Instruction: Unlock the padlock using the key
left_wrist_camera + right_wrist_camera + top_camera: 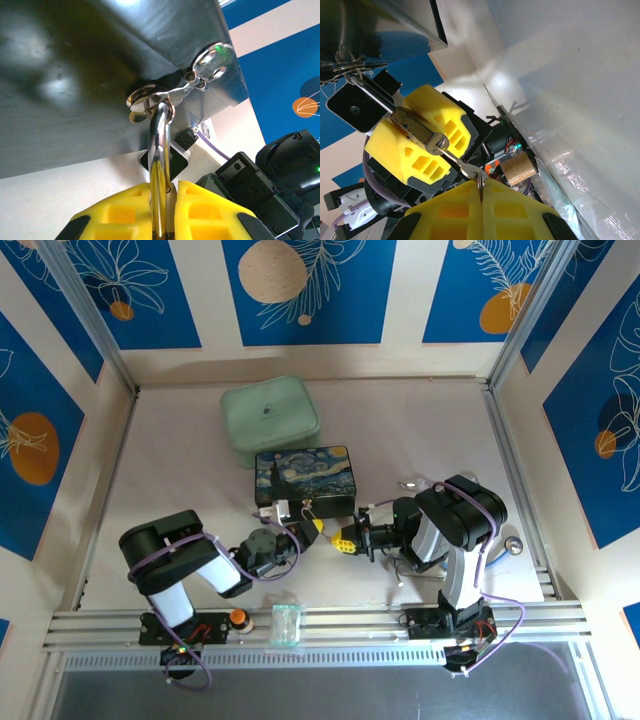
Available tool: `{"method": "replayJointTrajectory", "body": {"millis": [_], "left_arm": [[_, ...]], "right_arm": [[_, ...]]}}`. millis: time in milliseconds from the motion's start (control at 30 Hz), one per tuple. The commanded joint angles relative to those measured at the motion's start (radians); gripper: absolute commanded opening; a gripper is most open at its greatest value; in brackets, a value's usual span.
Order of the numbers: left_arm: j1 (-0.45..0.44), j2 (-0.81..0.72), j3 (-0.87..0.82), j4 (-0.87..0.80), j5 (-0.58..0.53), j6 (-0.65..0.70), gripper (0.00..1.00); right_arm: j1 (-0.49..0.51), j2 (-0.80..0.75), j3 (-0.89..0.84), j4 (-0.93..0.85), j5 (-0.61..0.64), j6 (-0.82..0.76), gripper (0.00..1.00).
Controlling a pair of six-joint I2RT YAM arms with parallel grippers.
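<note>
The painted box (303, 475) sits mid-table. At its front latch (150, 97) the left gripper (164, 197) is clamped on the padlock (415, 127), which hangs there by its shackle. The right gripper (481, 187), just beside it, pinches the key (455, 161). The key's shaft slants off to the left from the fingertips into the padlock's bottom end (seated in the keyhole, as far as I can judge). Key and padlock share one long axis, so the coming move is probably a twist about it.

Padlock (417, 129): dull, scuffed brass body, with mirror-polished silver metal shackle (160, 160). Key (462, 166): pale, smooth, shiny metal.
</note>
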Motion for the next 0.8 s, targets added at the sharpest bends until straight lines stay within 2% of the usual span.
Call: {"method": "replayJointTrajectory", "body": {"millis": [0,400,767], "left_arm": [[-0.005,-0.016,0.025,0.058,0.035,0.002,0.00],[-0.017,-0.016,0.009,0.058,0.031,0.017,0.00],[-0.014,-0.005,0.018,0.058,0.082,0.035,0.00]], "right_arm": [[0.023,-0.010,0.017,-0.020,0.020,-0.003,0.00],[0.003,-0.032,0.039,-0.019,0.026,0.011,0.00],[-0.018,-0.026,0.034,-0.019,-0.001,0.011,0.00]]}}
